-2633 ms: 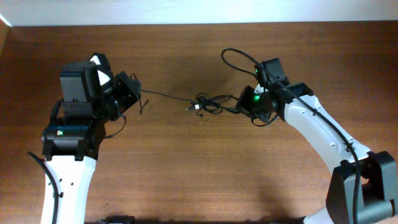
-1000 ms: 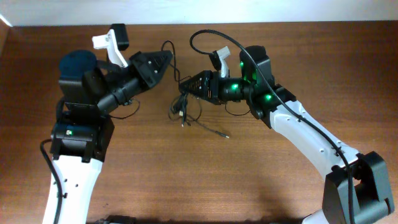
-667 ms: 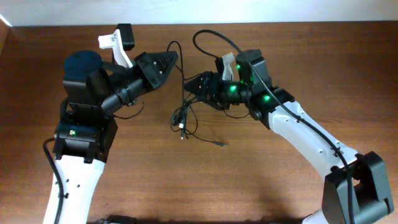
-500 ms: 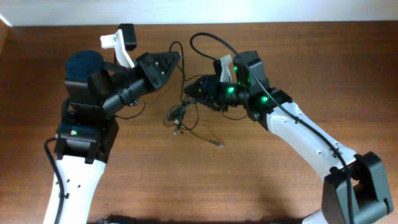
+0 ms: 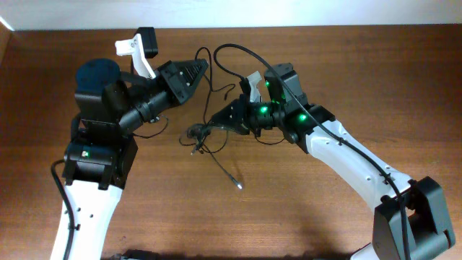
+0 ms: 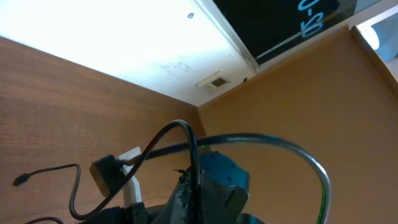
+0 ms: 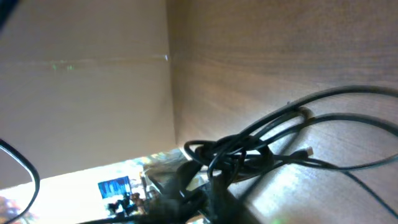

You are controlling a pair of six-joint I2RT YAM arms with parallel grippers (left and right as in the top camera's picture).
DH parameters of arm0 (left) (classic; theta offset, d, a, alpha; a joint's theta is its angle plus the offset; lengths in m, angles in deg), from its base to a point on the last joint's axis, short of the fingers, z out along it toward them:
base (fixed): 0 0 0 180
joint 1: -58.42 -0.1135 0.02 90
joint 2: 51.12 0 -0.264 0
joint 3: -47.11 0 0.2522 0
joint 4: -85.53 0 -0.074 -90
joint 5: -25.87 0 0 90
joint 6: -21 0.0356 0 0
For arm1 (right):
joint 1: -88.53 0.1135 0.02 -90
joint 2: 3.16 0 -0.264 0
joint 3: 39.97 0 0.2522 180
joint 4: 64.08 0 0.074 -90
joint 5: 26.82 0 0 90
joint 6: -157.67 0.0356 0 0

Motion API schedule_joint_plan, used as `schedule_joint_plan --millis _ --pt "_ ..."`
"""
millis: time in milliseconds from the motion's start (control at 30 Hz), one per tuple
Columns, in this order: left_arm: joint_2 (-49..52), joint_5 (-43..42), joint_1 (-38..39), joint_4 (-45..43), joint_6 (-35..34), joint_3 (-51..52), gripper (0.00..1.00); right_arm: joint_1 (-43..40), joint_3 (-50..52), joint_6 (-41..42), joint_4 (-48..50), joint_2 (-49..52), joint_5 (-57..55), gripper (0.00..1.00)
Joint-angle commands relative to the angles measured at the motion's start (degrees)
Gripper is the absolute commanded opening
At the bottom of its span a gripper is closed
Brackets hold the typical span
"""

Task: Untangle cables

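Observation:
Thin black cables hang in a knot (image 5: 195, 133) above the wooden table, between the two arms. My right gripper (image 5: 214, 121) reaches in from the right and is shut on that knot; its wrist view shows the bundle (image 7: 227, 152) bunched at its dark jaws (image 7: 214, 190). One strand trails down to a silvery plug end (image 5: 237, 185) on the table. My left gripper (image 5: 203, 67), raised and pointing right, is shut on one thin cable (image 5: 205, 53) that loops above its tip. In the left wrist view that cable (image 6: 186, 132) rises from between the fingers (image 6: 194, 182).
The right arm's thicker black wire (image 5: 242, 50) arcs above the grippers and crosses the left wrist view (image 6: 298, 152). Bare wooden table (image 5: 361, 58) lies all around, with a white wall strip along the far edge (image 5: 289, 14).
My right gripper moved left and higher and closed on the knot. The bundle shifted left and the loose plug end swung down the table. The left gripper rose and moved right.

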Motion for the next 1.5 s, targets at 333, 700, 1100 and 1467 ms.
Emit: schedule_joint_plan --millis 333,700,1100,1467 --pt "-0.81 4.96 -2.84 2.75 1.03 -0.63 0.0 -0.59 -0.02 -4.83 -7.26 0.15 -9.88 0.04" --pt "-0.81 27.04 -12.85 24.61 1.07 -0.63 0.0 -11.96 -0.02 -12.13 -21.4 -0.87 -18.8 0.04" --pt "-0.81 34.8 -19.45 29.29 4.87 -0.63 0.01 -23.3 -0.02 -13.64 -22.03 -8.55 -19.02 0.04" --pt "-0.81 35.58 -20.46 30.8 4.9 -0.63 0.01 -28.3 -0.04 -13.0 -10.56 -22.43 -6.12 0.04"
